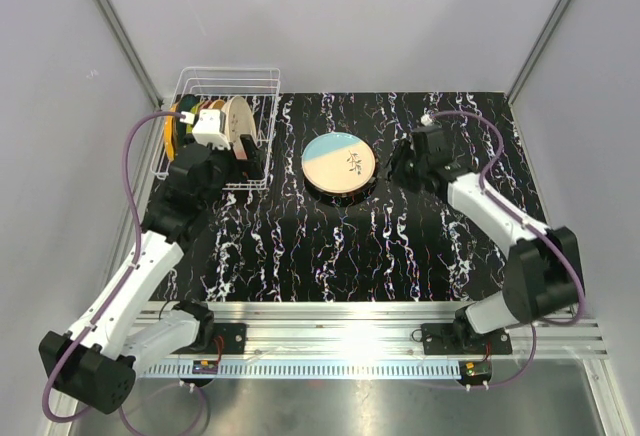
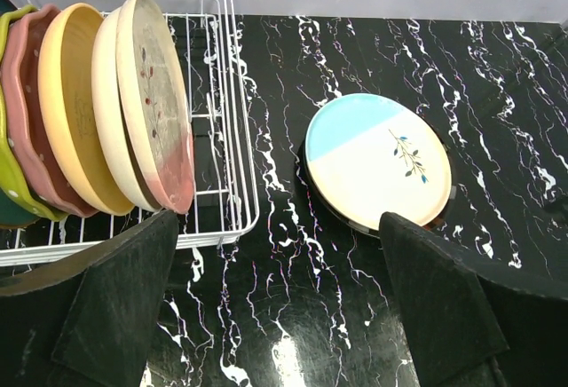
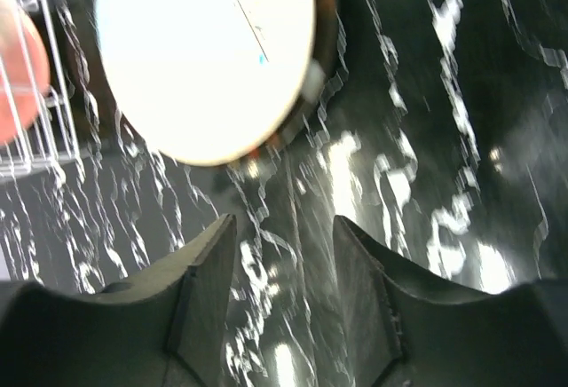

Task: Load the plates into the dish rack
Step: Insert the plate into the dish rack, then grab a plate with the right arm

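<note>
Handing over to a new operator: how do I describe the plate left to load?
On the black marbled table, find the white wire dish rack at the far left. Right of it one plate lies flat. Unlike the racked plates standing on edge, it is cream with a light-blue band and a leafy sprig.

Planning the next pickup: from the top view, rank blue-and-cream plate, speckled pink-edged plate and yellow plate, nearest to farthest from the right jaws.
1. blue-and-cream plate: flat on the mat, just left of them.
2. speckled pink-edged plate: right end of the dish rack row.
3. yellow plate: farther left in that row.
</note>
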